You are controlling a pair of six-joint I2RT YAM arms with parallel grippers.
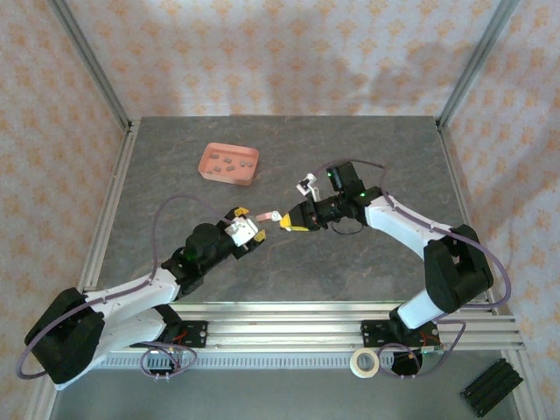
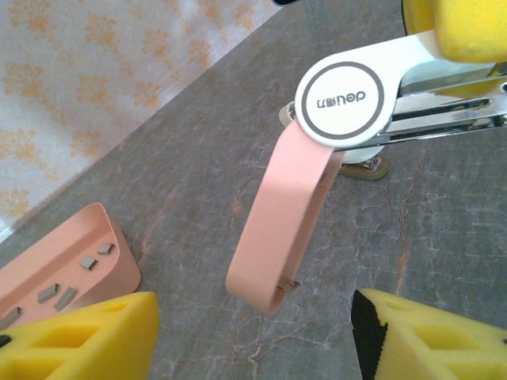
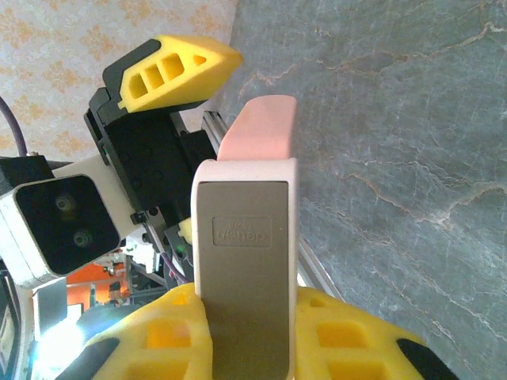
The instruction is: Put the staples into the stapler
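The left gripper is standing with its yellow fingers apart and nothing clamped between them. In the left wrist view, the free end of the stapler's pink arm is hanging just ahead of the gap between those fingers, not touching either one. The stapler is standing open: the pink arm is swinging down and away from the round white hinge cap, and the bright metal channel is running off toward the upper right. The right gripper is clamping the stapler body between its yellow pads, with the white and grey underside facing the right wrist camera and the pink end pointing toward the left gripper. From above, the two grippers are meeting tip to tip near the middle of the surface, with the stapler bridging the short gap between them and held clear of the surface. The staples are lying as several small dull-grey bars loose on the floor of the salmon-pink tray. In the left wrist view the tray is sitting to the left of the left gripper, near its left finger. From above, the tray is resting on the surface toward the far side, well apart from the stapler and beyond both grippers.
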